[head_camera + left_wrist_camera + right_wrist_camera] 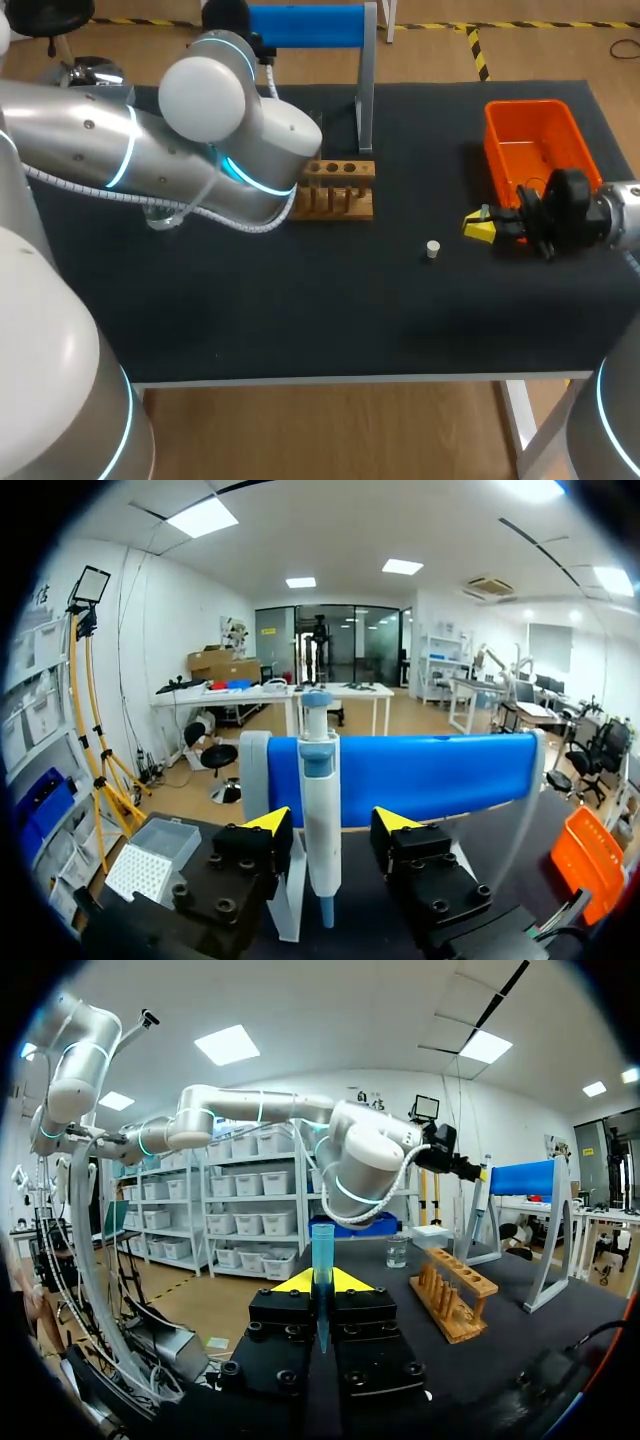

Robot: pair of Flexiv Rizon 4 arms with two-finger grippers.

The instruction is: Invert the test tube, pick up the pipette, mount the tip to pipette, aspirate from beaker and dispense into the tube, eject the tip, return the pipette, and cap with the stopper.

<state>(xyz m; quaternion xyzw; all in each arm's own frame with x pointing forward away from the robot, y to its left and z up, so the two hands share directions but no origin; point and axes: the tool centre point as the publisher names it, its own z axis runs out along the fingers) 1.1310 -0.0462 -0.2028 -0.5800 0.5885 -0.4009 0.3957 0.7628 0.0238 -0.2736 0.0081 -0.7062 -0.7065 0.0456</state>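
Here the left claw [331, 822] has its yellow fingers apart, one on each side of the white and blue plastic pipette [319, 780], which hangs on the blue padded bar of the metal stand [430, 775]. A gap shows on both sides, so nothing is gripped yet. The main danger, I think, is an uneven closing. If one finger meets the pipette first, it can push the body sideways on its hanger, and the pipette may swing or drop onto the black tabletop [300, 310]. The right claw [322, 1282] is clamped on the clear bluish test tube [322, 1245], which sticks up above the fingers. The hold looks narrow, so a quick turn could let the tube slip.

Room is tight for the left arm: the stand's grey upright post [367, 90] is near, the brown wooden tube rack [338, 188] lies just beside the arm, and the small glass beaker [397, 1251] sits close to it. The right claw has the orange plastic bin [497, 150] just behind it and the small white stopper [432, 249] near in front, where a careless sweep could knock it and make it roll. The near half of the tabletop gives open room
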